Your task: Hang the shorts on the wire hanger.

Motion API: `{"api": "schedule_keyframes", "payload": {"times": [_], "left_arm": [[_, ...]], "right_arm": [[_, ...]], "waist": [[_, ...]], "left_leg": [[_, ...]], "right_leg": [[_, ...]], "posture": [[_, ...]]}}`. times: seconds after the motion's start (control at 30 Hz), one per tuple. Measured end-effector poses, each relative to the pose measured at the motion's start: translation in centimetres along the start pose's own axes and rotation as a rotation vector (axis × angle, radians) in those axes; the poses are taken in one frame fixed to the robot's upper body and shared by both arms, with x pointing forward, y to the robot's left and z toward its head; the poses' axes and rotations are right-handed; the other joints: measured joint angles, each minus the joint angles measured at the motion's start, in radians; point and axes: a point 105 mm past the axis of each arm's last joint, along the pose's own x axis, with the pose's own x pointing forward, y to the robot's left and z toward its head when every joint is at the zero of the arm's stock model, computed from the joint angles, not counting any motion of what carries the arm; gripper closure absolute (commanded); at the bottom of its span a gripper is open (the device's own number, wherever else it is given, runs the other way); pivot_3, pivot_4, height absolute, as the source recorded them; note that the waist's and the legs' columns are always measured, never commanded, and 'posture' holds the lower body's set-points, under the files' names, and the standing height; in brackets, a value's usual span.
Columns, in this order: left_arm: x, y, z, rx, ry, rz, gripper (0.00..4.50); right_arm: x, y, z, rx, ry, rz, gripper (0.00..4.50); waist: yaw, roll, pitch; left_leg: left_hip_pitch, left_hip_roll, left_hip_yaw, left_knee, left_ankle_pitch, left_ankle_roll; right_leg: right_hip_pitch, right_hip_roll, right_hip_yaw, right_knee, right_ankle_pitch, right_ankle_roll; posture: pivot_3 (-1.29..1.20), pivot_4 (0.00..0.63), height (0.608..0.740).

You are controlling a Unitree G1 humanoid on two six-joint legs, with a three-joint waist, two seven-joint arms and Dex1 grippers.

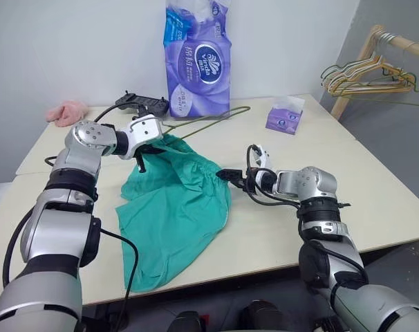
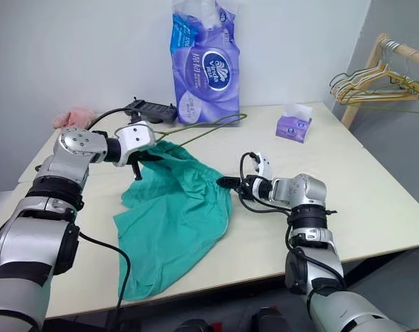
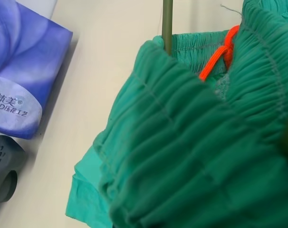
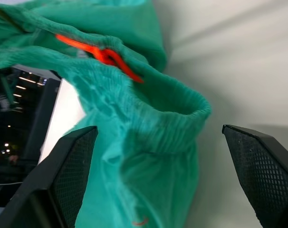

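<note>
We have the shorts (image 1: 178, 207) lifted at the waistband by our clamped left gripper (image 1: 142, 153), apparently with the wire hanger (image 1: 208, 120) partly inside, while our right gripper (image 1: 231, 176), jaws wide and empty, nears the opposite waistband edge.

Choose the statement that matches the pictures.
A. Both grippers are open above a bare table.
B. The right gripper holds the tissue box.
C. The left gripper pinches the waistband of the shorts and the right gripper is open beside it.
C: the left gripper lifts the shorts by the waistband, while the right gripper is open at the waistband's other end.
</note>
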Motion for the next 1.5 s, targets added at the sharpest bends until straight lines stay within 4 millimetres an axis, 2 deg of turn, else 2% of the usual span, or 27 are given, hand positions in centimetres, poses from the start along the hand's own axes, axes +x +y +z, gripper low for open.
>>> {"api": "schedule_keyframes", "payload": {"times": [0.17, 0.27, 0.63, 0.73, 0.8, 0.93, 1.03, 1.2, 1.33, 1.5], "left_arm": [[0.0, 0.0, 0.2, -0.001, -0.007, 0.002, 4.50], [0.0, -0.2, 0.0, -0.008, -0.004, 0.000, 4.50], [0.1, -0.1, -0.3, -0.024, 0.003, 0.014, 4.50], [0.1, -0.1, -0.3, -0.026, 0.003, 0.020, 4.50], [0.0, -0.1, -0.2, -0.024, 0.000, 0.020, 4.50], [0.1, -1.1, -0.2, -0.052, -0.035, -0.027, 4.50], [0.2, -3.2, -0.3, -0.090, -0.071, -0.125, 4.50], [-0.2, -5.9, -0.5, -0.115, -0.066, -0.276, 4.50], [-0.3, -5.4, -0.4, -0.100, -0.043, -0.253, 4.50], [-0.4, -3.9, -0.3, -0.092, -0.029, -0.188, 4.50]], "right_arm": [[0.6, -0.3, -0.3, 0.008, -0.002, -0.004, 0.02], [0.9, 0.0, -0.4, 0.008, -0.005, 0.012, 0.59], [1.3, 0.5, -0.2, -0.023, -0.017, 0.035, 4.47], [1.2, 0.9, -0.1, -0.095, -0.014, 0.022, 4.47], [0.8, 0.7, 0.2, -0.242, -0.023, -0.026, 4.47], [-0.8, 0.0, 1.9, -0.667, -0.090, -0.172, 4.47], [-2.8, 0.0, 4.4, -0.946, -0.163, -0.270, 4.47], [-4.7, 0.3, 6.6, -1.050, -0.260, -0.304, 4.47], [-5.8, 1.4, 7.7, -1.131, -0.305, -0.301, 4.47], [-7.2, 4.3, 8.1, -1.242, -0.330, -0.259, 4.47]], "waist": [[0.000, 0.000, 0.000], [0.000, 0.000, 0.000], [0.000, 0.000, 0.000], [0.000, 0.000, 0.000], [0.002, 0.000, 0.000], [0.002, 0.000, 0.000], [0.003, 0.000, 0.000], [0.003, 0.000, 0.000], [0.005, 0.000, 0.000], [0.006, 0.000, 0.000]], "left_leg": [[0.000, 0.000, 0.000, 0.000, 0.000, 0.000], [0.000, 0.000, 0.000, 0.000, 0.000, 0.000], [0.000, 0.000, 0.000, 0.000, 0.000, 0.000], [0.000, 0.000, 0.000, 0.000, 0.000, 0.000], [0.000, 0.000, 0.000, 0.001, 0.000, 0.000], [0.000, -0.001, 0.000, 0.001, 0.000, 0.000], [0.000, -0.001, 0.000, 0.002, 0.000, 0.000], [0.000, 0.000, 0.000, 0.002, 0.000, 0.000], [0.000, 0.000, 0.000, 0.004, 0.000, 0.000], [0.000, 0.000, 0.000, 0.004, 0.000, 0.001]], "right_leg": [[0.000, 0.000, 0.000, 0.001, 0.000, 0.000], [0.000, 0.000, 0.000, 0.001, 0.000, 0.000], [-0.001, 0.000, 0.000, 0.003, 0.000, 0.000], [-0.001, 0.000, 0.000, 0.004, 0.000, 0.000], [-0.001, 0.000, 0.000, 0.004, 0.000, 0.000], [-0.001, 0.000, 0.001, 0.004, 0.000, 0.001], [-0.001, 0.000, 0.000, 0.004, 0.000, 0.001], [-0.001, 0.001, 0.001, 0.004, -0.001, 0.000], [0.000, 0.001, 0.001, 0.003, -0.001, 0.000], [0.000, 0.001, 0.000, 0.003, -0.001, 0.000]], "posture": [[0.05, 0.000, 0.740], [0.05, 0.000, 0.740], [0.06, 0.000, 0.740], [0.06, 0.000, 0.740], [0.06, 0.000, 0.740], [0.05, 0.003, 0.740], [0.05, 0.007, 0.740], [0.04, 0.013, 0.740], [0.03, 0.013, 0.740], [0.03, 0.014, 0.740]]}}
